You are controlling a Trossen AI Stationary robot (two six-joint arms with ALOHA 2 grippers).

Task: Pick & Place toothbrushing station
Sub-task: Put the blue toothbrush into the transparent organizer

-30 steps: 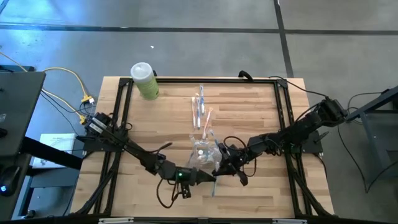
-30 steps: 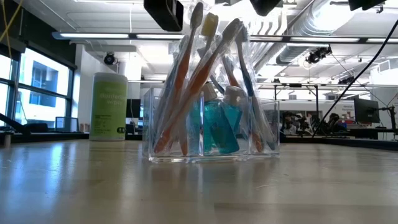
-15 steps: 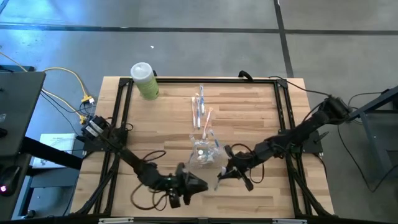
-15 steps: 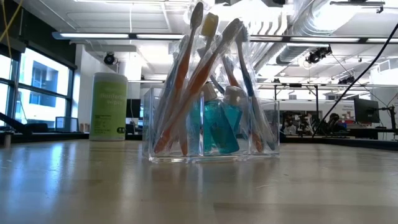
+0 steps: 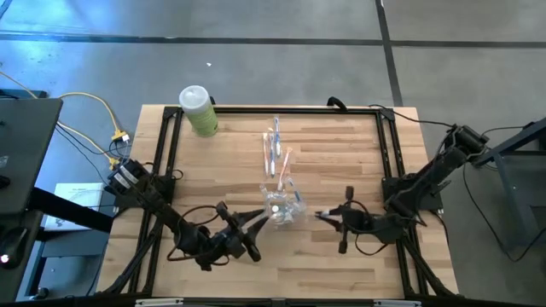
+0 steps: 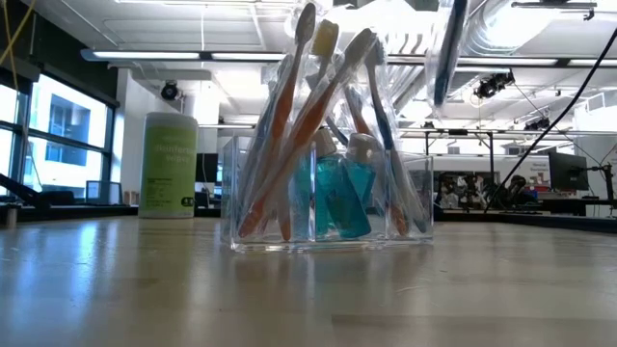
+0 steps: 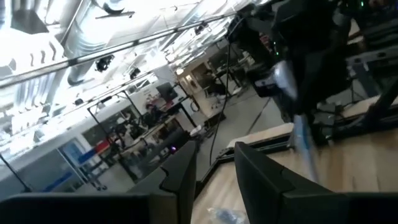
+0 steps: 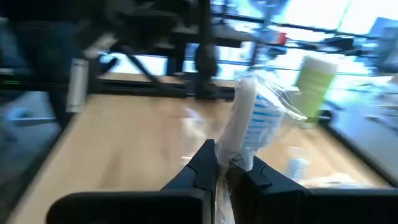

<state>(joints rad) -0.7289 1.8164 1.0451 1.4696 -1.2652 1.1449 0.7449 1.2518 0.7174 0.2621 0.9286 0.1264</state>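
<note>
I have the right gripper clenched on a wrapped toothbrush, whose white-and-blue length stands up out of the fingers. In the high view this gripper sits right of centre, low in the frame, just beside the clear holder. In the low view the held toothbrush hangs at the upper right, above and to the right of the holder.

My left gripper shows two dark fingers with a gap between them and nothing in it. In the high view it lies low, left of centre, pointing toward the holder.

The holder stands upright near the table's middle, packed with orange and blue toothbrushes leaning at angles and teal bottles inside. More loose sticks lie on the wooden table above the holder in the high view. A light-green bottle stands at the table's upper left.
</note>
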